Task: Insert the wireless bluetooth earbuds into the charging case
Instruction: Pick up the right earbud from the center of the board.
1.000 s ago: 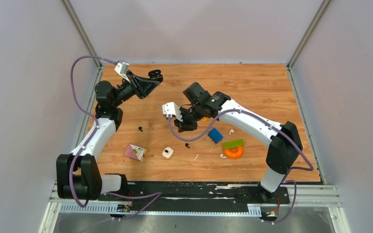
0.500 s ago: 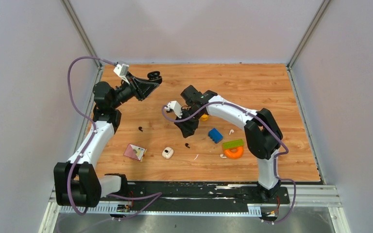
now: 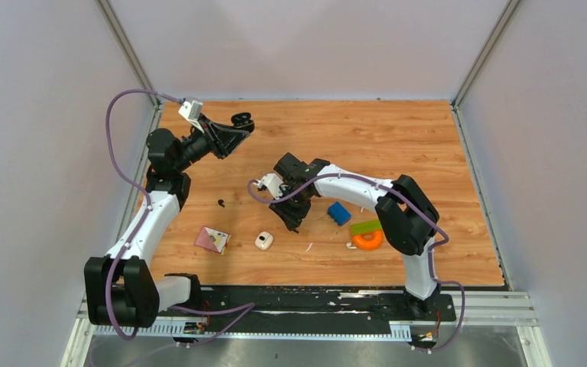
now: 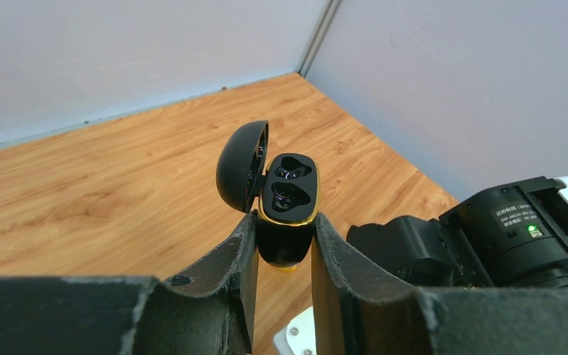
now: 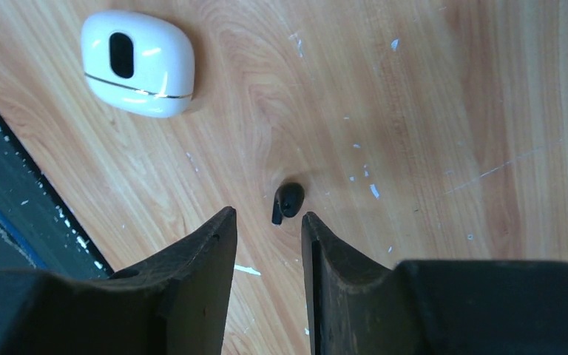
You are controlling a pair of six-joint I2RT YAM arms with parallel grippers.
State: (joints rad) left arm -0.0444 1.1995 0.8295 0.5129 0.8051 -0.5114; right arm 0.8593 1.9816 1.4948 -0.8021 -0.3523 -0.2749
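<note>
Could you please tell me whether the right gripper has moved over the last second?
Yes: the right gripper moved toward the table's near edge, closer to the white charging case.

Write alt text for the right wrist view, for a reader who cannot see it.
The right gripper, jaws apart and holding nothing, hovers over a small black earbud that lies on the wooden table just beyond its fingertips. A white charging case lies farther off on the table, at the upper left of the view.

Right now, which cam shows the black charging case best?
Left wrist: the black charging case is centred, lid open, both wells visible, clamped in the left gripper. In top external the case is a small dark shape at that arm's tip. Right wrist misses it.
</note>
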